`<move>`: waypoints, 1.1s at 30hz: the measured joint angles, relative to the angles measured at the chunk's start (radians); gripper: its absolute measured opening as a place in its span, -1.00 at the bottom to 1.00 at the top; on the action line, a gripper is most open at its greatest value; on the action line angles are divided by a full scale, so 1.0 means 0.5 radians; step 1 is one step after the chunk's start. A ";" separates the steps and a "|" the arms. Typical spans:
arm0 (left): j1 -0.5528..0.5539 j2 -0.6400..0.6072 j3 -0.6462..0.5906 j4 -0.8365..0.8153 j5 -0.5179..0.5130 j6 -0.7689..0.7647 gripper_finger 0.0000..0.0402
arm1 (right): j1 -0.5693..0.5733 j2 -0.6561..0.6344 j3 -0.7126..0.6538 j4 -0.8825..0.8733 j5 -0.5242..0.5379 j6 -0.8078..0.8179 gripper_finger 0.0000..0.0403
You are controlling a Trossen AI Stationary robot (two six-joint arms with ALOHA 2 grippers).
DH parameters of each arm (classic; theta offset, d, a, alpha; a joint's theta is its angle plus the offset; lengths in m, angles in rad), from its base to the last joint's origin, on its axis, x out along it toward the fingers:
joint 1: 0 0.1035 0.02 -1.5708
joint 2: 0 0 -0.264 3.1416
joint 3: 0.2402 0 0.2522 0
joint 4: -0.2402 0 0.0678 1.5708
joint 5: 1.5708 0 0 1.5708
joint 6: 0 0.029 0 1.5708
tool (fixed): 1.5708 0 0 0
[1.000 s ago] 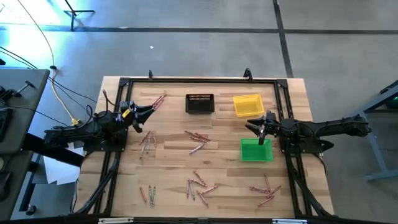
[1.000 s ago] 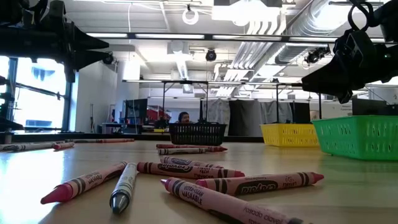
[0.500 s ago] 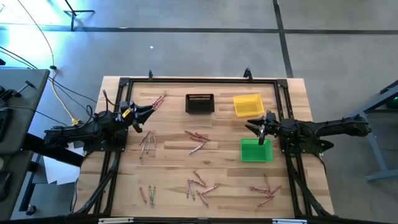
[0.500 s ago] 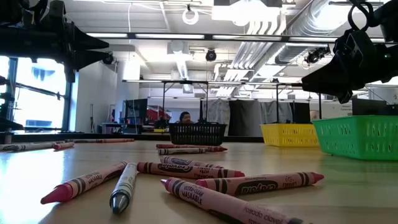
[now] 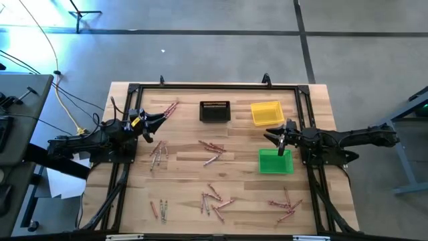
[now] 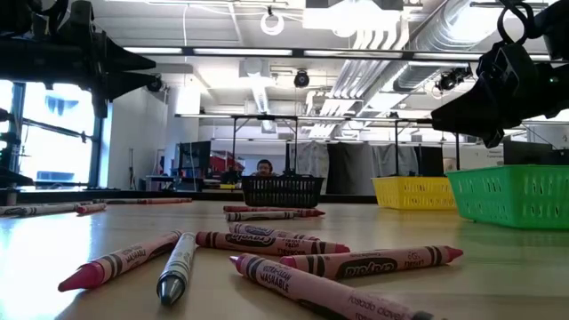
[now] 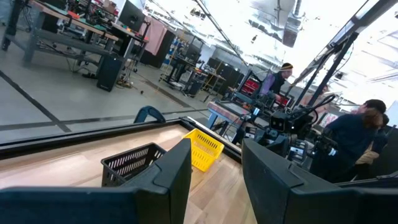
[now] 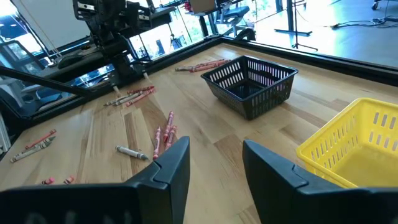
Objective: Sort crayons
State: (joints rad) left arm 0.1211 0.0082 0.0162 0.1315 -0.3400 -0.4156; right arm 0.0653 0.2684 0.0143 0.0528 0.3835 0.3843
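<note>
Crayons lie flat on the wooden table in loose clusters: near the far left (image 5: 171, 107), left of centre (image 5: 158, 154), at the centre (image 5: 212, 150), along the near side (image 5: 214, 201) and at the near right (image 5: 285, 206). They also show in the low view (image 6: 267, 249) and the right wrist view (image 8: 163, 137). My left gripper (image 5: 162, 119) hovers open and empty above the table's left side. My right gripper (image 5: 268, 134) hovers open and empty above the far edge of the green bin (image 5: 275, 161).
A black bin (image 5: 215, 111) and a yellow bin (image 5: 266, 112) stand at the far side, the green bin at the right. A black frame (image 5: 214, 86) runs along the table's edges. People show in the room beyond (image 7: 354, 140).
</note>
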 joint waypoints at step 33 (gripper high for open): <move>0.000 0.000 0.000 0.000 0.000 0.000 -0.37 | -0.026 -0.003 -0.001 0.229 0.420 0.190 -0.34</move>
State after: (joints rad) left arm 0.1211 0.0082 0.0162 0.1316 -0.3399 -0.4156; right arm 0.0525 0.2668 0.0139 0.1674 0.5935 0.4793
